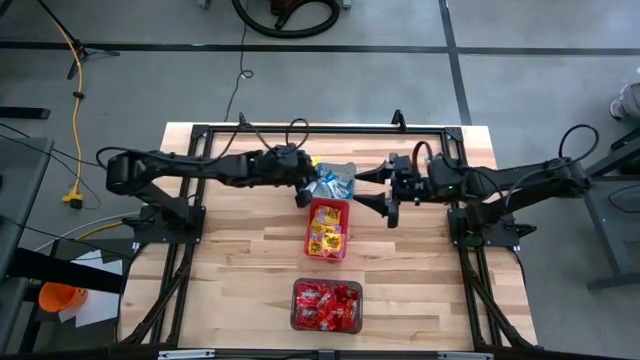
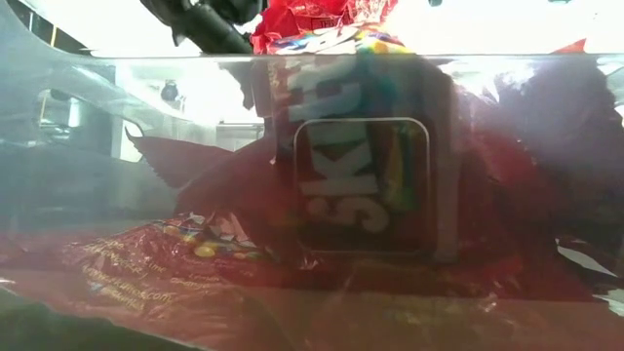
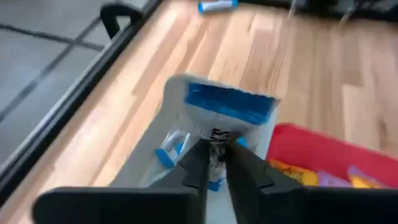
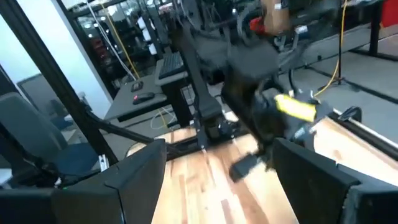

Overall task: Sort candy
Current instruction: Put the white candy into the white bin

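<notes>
Seen from above, a light wooden tabletop point(image 1: 240, 255) holds three bins in a line down its middle: a pale grey bin point(image 1: 336, 180) of blue-and-white candy packets at the far end, a red bin point(image 1: 328, 228) of yellow packets in the middle, and a dark bin point(image 1: 327, 305) heaped with red packets nearest the front edge. The left gripper point(image 1: 303, 192) reaches in from the left and sits at the grey bin's near corner, just beside the red bin. The right gripper point(image 1: 385, 190) hangs to the right of the grey and red bins, its jaws spread wide and holding nothing. The low view looks through a clear bin wall at red Skittles packets point(image 2: 361, 175) piled inside, one standing upright with its label facing the camera. In the left wrist view, the left jaws are nearly together directly over the grey bin, with a blue-and-white packet point(image 3: 229, 104) just beyond their tips; whether they pinch it cannot be told. A lone blue packet point(image 3: 217, 5) lies on the wood farther off. In the right wrist view, the two right fingers point(image 4: 314, 171) stand far apart above the wood, and the other arm, blurred, carries a yellow label point(image 4: 295, 107).
</notes>
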